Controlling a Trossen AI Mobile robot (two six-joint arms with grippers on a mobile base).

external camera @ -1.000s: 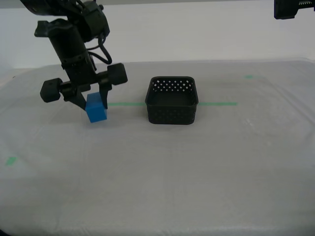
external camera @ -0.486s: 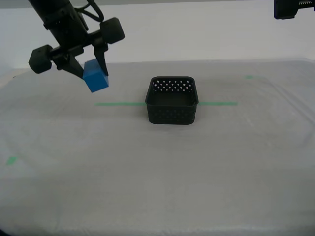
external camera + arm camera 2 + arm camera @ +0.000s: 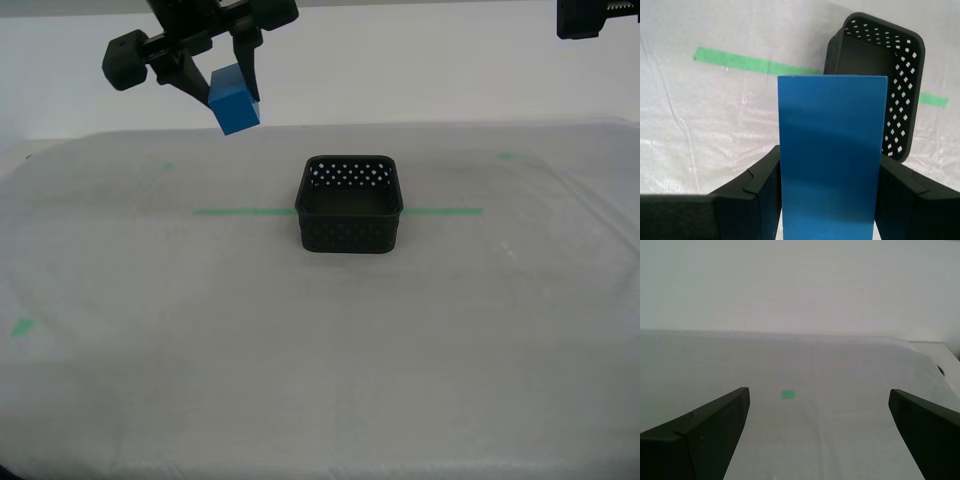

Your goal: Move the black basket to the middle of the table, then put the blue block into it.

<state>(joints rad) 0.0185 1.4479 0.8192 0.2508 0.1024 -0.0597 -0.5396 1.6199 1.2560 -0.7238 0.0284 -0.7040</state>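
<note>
Since a second ago my second gripper (image 3: 232, 75) has been lifting the blue block (image 3: 234, 100) off the bench (image 3: 320, 340) and carrying it toward the black basket (image 3: 349, 204). Its jaws are clenching the block high in the air, toward the exterior view's left of the basket, which is sitting on the green tape line (image 3: 245, 211). My first gripper (image 3: 819, 432) is hanging with jaws spread wide, grasping nothing.

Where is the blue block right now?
The blue block is gripped in my second end effector, high at the exterior view's upper left, left of the black basket.
</note>
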